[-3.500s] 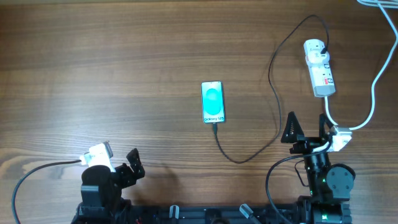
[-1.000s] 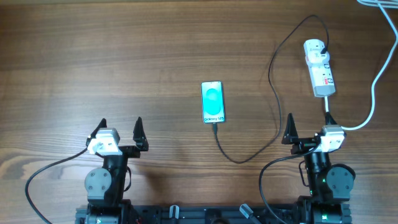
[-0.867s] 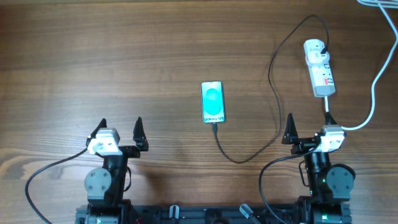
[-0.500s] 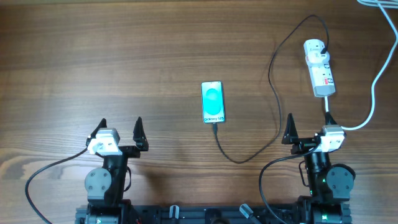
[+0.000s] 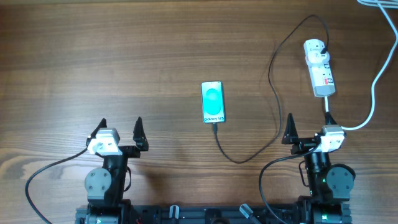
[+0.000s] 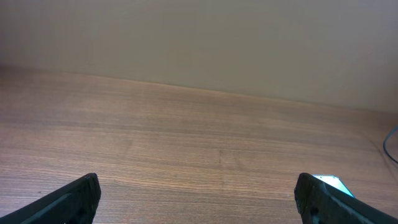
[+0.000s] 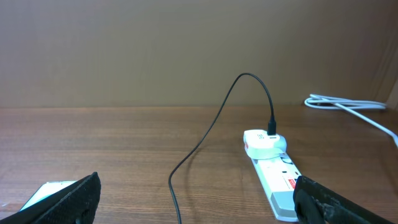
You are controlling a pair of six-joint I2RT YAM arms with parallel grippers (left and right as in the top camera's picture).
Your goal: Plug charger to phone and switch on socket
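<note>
From overhead, my left end effector [image 5: 120,129] and right end effector [image 5: 308,127] both stand spread wide at the near edge of the bench [image 5: 124,50], pinching nothing. The phone [image 5: 212,102] lies flat mid-bench, well apart from both, its screen lit teal. The charger [image 5: 272,74] meets the phone's near edge, loops toward my right arm, then climbs to a plug at the far end of the socket [image 5: 319,73] at far right. A white cord [image 5: 373,93] leaves the socket's near end.

Left wrist: my fingers [image 6: 68,202] sit wide apart with bare bench between them; a corner of the phone shows by the right one.

Right wrist: my fingers are again wide apart. The phone peeks in at lower left, the socket lies lower right, and the charger arcs up from it.
</note>
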